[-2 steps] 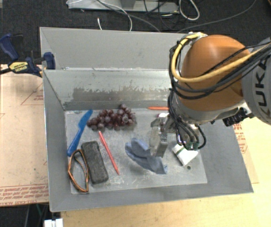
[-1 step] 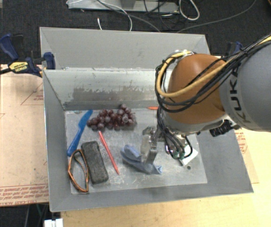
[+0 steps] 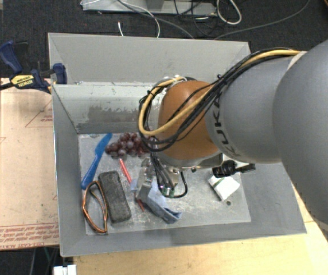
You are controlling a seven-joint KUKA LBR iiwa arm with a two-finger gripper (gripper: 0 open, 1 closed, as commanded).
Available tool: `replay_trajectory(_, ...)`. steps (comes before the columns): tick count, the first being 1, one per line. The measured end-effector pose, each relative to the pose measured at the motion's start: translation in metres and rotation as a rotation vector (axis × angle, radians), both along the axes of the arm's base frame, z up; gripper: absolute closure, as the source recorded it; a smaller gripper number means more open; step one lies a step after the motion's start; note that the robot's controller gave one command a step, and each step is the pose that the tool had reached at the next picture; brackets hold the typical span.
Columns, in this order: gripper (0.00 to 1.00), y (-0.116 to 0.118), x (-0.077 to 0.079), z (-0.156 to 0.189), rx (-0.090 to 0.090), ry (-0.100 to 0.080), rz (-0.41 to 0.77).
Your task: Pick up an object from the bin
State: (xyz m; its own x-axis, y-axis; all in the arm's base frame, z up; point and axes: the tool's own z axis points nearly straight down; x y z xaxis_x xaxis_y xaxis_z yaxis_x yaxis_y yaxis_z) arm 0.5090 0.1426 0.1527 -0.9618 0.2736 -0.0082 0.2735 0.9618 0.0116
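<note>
Arm (image 3: 301,107) lettering "UKA" | over grey-blue thing (image 3: 159,207), bin (image 3: 66,171) front | open or closed: cannot tell

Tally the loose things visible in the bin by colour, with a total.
Blue brush handle: 1
Purple grape bunch: 1
Dark grey block: 1
Orange-brown loop: 1
Red thin stick: 1
White small block: 1
Grey-blue piece: 1
Total: 7

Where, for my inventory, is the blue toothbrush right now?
In the camera view the blue toothbrush lies slanted at the left of the bin, beside the dark grape bunch, above the grey block.
</note>
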Motion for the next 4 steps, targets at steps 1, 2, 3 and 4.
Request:
replay_trajectory(1, 1.00, -0.005, 0.007, -0.054, -0.003, 0.002, 0.073)
replay_trajectory(2, 1.00, -0.017, 0.004, -0.005, -0.003, 0.012, 0.099)
replay_trajectory(3, 1.00, -0.080, 0.029, 0.006, -0.004, 0.009, 0.148)
replay_trajectory(4, 1.00, -0.094, 0.023, 0.020, -0.008, 0.019, 0.120)
